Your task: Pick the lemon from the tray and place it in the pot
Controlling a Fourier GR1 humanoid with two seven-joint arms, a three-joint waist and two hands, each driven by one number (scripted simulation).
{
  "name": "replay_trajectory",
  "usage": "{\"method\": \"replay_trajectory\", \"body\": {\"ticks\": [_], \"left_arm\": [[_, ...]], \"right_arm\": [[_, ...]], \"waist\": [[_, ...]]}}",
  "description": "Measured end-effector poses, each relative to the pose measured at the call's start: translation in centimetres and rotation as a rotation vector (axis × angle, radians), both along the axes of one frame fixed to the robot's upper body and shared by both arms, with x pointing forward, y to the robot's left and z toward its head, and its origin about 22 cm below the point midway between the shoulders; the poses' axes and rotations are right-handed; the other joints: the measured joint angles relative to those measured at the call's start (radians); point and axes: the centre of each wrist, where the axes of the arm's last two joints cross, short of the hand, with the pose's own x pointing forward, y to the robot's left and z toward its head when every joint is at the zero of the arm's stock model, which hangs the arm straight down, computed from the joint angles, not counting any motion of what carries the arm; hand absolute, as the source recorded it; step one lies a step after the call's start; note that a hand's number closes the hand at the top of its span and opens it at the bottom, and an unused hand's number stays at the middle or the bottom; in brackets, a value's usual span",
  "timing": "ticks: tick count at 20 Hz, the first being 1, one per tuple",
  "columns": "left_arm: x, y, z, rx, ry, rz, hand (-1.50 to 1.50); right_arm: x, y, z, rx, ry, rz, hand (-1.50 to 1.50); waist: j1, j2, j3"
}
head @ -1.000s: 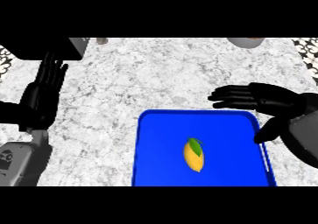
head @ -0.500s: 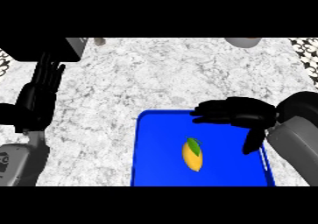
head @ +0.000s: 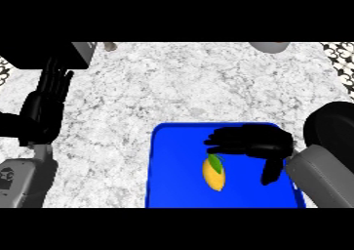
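Observation:
A yellow lemon (head: 215,175) with a green leaf lies near the middle of the blue tray (head: 172,185) at the lower centre. My right hand (head: 255,141) hovers over the tray just above and right of the lemon, fingers pointing left and slightly bent, thumb hanging down, nothing held. Its fingertips sit right over the lemon's leaf end. My left hand (head: 48,97) rests open at the left edge, fingers up. Only a grey rim at the top right edge (head: 269,46) could be the pot.
The speckled marble counter (head: 179,83) spreads above the tray. A dark block (head: 35,53) sits at the top left. A small object (head: 108,46) shows at the top edge. My grey right forearm (head: 327,180) fills the lower right.
My right hand has moved left and down from beyond the tray's far right corner to over the tray, close above the lemon. The lemon and left hand have stayed put.

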Motion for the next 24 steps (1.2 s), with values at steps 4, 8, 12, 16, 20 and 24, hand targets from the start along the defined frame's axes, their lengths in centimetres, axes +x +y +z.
{"method": "replay_trajectory", "body": {"ticks": [4, 8, 12, 16, 20, 24], "left_arm": [[-0.2, 0.0, -0.1, 0.003, -0.001, -0.005, 0.0], [-0.3, -0.3, 0.5, 0.001, -0.001, 0.003, 0.0], [0.1, -0.4, 0.6, -0.005, -0.004, 0.005, 0.0], [-0.3, -0.6, 0.3, -0.002, -0.005, 0.004, 0.0], [0.0, -0.4, 0.7, -0.001, -0.005, 0.007, 0.0], [-0.1, -0.3, 0.8, 0.0, -0.003, -0.004, 0.0]], "right_arm": [[-0.7, 1.0, -0.4, 0.026, -0.011, 0.011, -1.5], [-0.6, 1.7, -1.1, 0.009, -0.026, -0.014, -1.5], [-0.8, 2.6, -2.2, -0.025, -0.039, -0.035, -1.5], [-1.2, 3.7, -3.4, -0.03, -0.033, -0.041, -1.5], [-1.0, 4.5, -5.0, -0.034, -0.038, -0.027, -1.5], [-0.4, 5.8, -5.6, -0.035, -0.029, -0.007, -1.5]], "waist": [[-0.001, 0.0, 0.0], [0.001, 0.0, 0.0], [0.0, 0.0, 0.0], [0.001, 0.0, 0.0], [0.001, 0.0, -0.001], [0.002, -0.002, -0.003]]}}
